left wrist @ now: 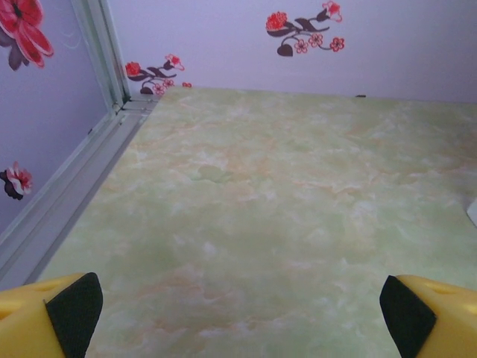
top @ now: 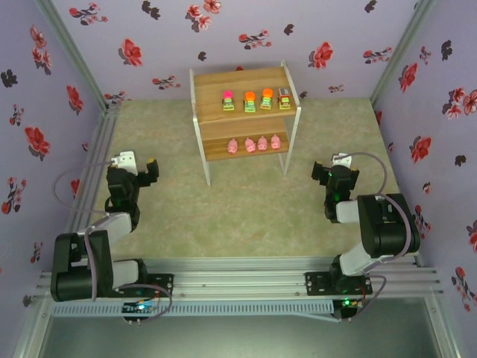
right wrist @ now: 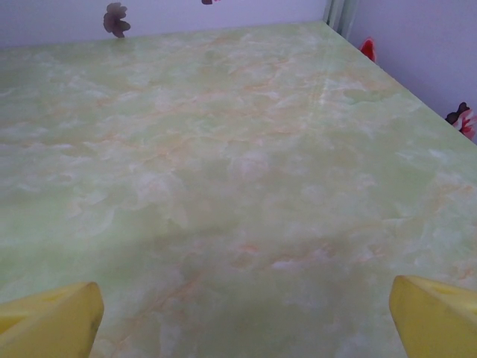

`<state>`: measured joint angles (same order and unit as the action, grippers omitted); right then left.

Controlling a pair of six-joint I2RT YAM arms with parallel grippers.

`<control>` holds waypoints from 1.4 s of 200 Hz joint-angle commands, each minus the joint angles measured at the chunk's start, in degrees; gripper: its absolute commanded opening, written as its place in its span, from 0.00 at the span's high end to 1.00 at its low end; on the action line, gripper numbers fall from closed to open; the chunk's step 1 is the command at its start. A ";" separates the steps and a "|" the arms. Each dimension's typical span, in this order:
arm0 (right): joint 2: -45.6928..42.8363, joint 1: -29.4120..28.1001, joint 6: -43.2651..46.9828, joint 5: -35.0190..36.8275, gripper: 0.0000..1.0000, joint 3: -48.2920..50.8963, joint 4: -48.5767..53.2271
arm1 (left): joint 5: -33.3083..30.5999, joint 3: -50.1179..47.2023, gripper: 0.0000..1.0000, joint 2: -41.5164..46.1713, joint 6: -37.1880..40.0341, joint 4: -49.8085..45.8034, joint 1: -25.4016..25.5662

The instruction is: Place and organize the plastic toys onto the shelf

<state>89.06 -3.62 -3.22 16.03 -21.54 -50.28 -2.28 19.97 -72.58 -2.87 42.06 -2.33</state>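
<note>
Toys: all eight plastic toys sit on the shelf (top: 242, 77). Four blocky yellow-green toys (top: 256, 100) line the top board; four pale-pink pigs (top: 254, 145) line the lower board, each row evenly spaced.
Shelf position: far centre of the tabletop (top: 223, 216), close to the back wall.
Step in hand: sorting looks finished; no toy lies loose on the tabletop.
Next move: likely nothing beyond keeping both arms clear of the shelf.
Left gripper (top: 141, 173): jaws fully apart, holding nothing, near the left wall.
Right gripper (top: 328, 173): jaws fully apart, holding nothing, near the right wall.
Open room: bare tabletop between the arms and before the shelf.
Edges: walls on three sides; thin white shelf legs stand nearest the grippers.
</note>
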 commanded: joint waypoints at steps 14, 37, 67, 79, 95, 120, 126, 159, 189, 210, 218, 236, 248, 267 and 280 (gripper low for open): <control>0.46 0.45 -1.08 -0.56 0.01 0.01 -2.01 | 0.97 0.68 0.00 -3.80 -0.64 2.22 -0.58; 0.42 0.45 -1.08 -0.56 0.01 0.01 -2.02 | 1.65 0.71 0.00 -6.07 -0.29 3.83 -0.57; 0.42 0.46 -1.08 -0.64 0.01 -0.12 -1.83 | 2.02 0.16 0.00 -9.03 -0.12 7.23 -0.57; 0.43 0.46 -1.08 -0.72 0.01 -0.17 -1.76 | 2.63 0.25 0.00 -10.28 0.14 8.16 -0.57; 0.45 0.54 -1.08 -0.73 0.01 -0.17 -1.75 | 3.43 0.25 0.00 -12.59 0.41 10.11 -0.57; 0.42 0.54 -1.08 -0.87 0.01 -0.23 -1.58 | 3.55 0.16 0.00 -15.80 0.32 13.27 -0.57; 0.53 0.67 -1.13 -0.91 0.01 -0.25 -1.57 | 3.71 0.44 0.00 -15.44 0.40 12.19 -0.57; 0.50 0.76 -1.21 -1.30 0.01 -0.49 -1.25 | 4.66 2.35 0.00 -15.63 0.68 8.69 -0.57; 0.53 1.41 -1.52 -2.73 0.01 -0.93 -0.43 | 4.77 2.86 0.00 -15.72 0.68 7.86 -0.48; 0.59 1.66 -1.70 -3.46 0.01 -1.05 -0.08 | 4.68 2.80 0.00 -15.70 0.68 7.86 -0.41; 0.59 1.76 -1.70 -3.42 0.01 -1.08 -0.08 | 4.61 2.71 0.00 -15.71 0.68 7.94 -0.40; 0.51 1.77 -1.70 -3.55 0.01 -1.00 -0.08 | 4.57 2.62 0.00 -15.66 0.65 8.12 -0.37; 0.50 1.77 -1.78 -3.55 0.01 -0.99 -0.16 | 4.57 2.53 0.00 -15.67 0.68 8.28 -0.35; 0.50 1.88 -1.79 -3.64 0.01 -1.02 -0.17 | 4.68 2.53 0.00 -15.69 0.68 8.30 -0.31; 0.50 1.87 -1.79 -3.64 0.01 -1.04 -0.17 | 4.63 2.58 0.00 -15.68 0.68 8.21 -0.31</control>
<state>89.06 -2.22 -3.64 13.02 -21.58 -50.26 1.74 21.76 -87.57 -2.83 50.02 -2.42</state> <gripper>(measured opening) 0.993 0.997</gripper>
